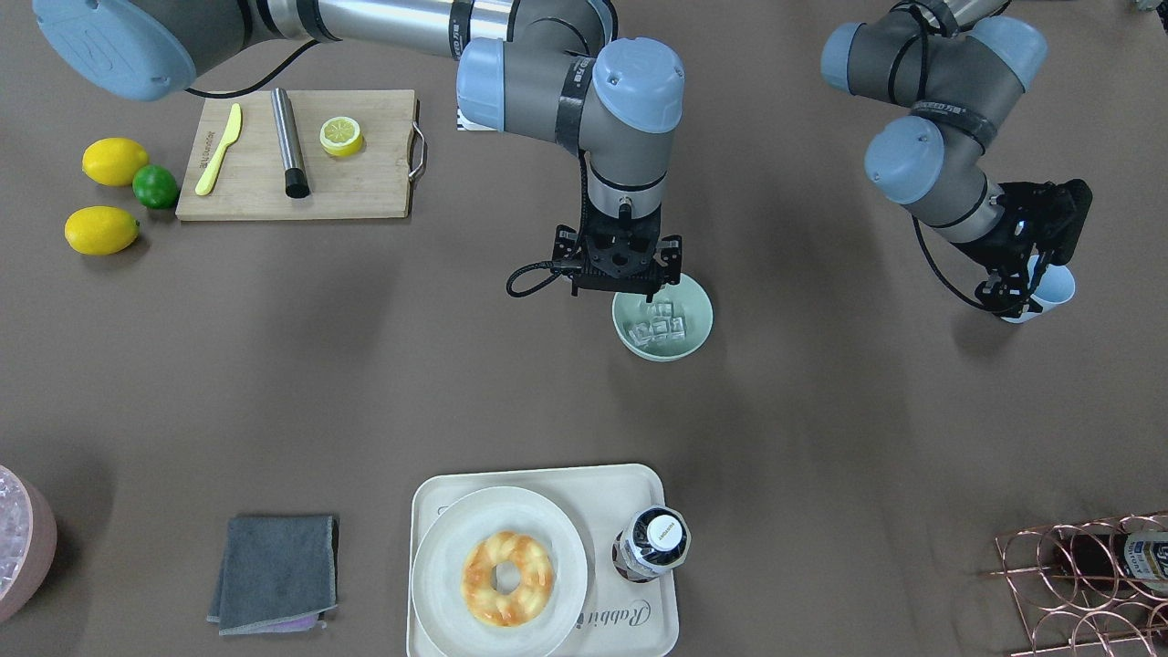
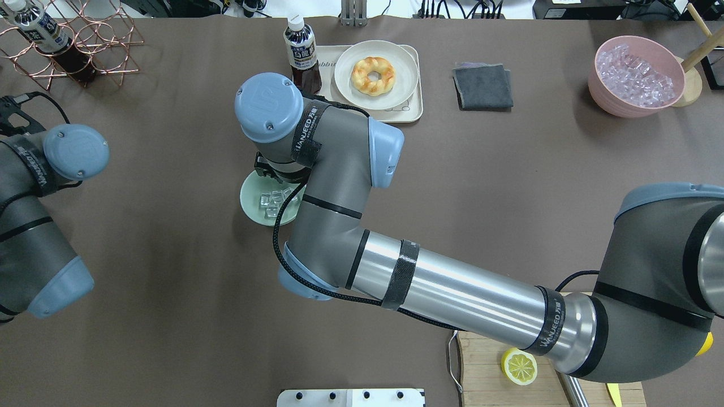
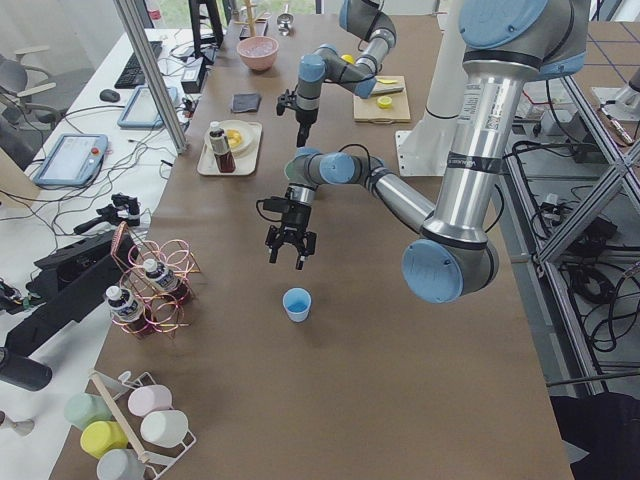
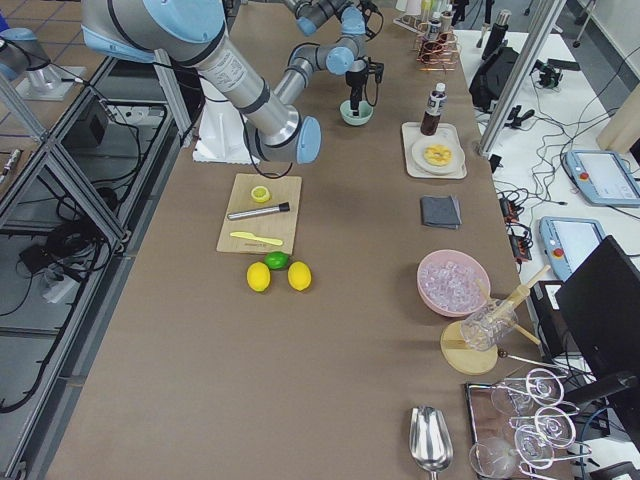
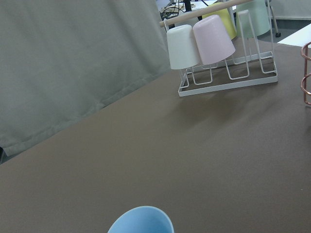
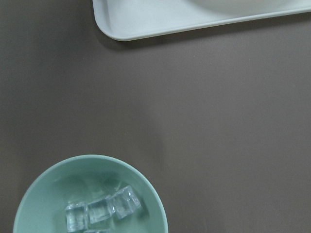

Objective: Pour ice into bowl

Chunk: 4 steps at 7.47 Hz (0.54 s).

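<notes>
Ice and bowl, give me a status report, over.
Left end effector open above light blue cup. Right end effector over bowl rim, open. Ice cubes in bowl.

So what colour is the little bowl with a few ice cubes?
The bowl is pale mint green; right wrist view.

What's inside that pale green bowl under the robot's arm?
A few clear ice cubes lie in the bowl. From the front, the right gripper covers the part of its rim nearest the robot.
</notes>
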Each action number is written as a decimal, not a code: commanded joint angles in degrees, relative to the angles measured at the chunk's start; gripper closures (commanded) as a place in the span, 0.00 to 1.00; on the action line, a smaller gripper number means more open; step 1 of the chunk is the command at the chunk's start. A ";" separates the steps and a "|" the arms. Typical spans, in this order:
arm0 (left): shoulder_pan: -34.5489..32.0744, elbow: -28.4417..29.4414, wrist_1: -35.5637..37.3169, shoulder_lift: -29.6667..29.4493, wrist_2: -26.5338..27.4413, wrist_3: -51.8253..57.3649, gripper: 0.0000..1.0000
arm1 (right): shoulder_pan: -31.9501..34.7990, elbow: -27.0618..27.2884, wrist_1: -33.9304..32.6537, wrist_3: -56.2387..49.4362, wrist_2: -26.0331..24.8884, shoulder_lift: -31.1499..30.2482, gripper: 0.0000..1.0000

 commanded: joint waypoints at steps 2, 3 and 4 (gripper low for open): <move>-11.76 -3.87 -1.07 -0.07 -7.48 21.31 0.02 | -0.23 -7.40 7.71 -0.42 -1.69 0.43 0.01; -17.64 -3.09 -5.09 0.02 -12.48 30.45 0.02 | -0.23 -7.60 7.74 -0.42 -1.69 0.43 0.01; -23.53 -1.95 -8.00 0.02 -17.84 39.41 0.02 | -0.23 -7.43 7.74 -0.07 -1.69 0.43 0.13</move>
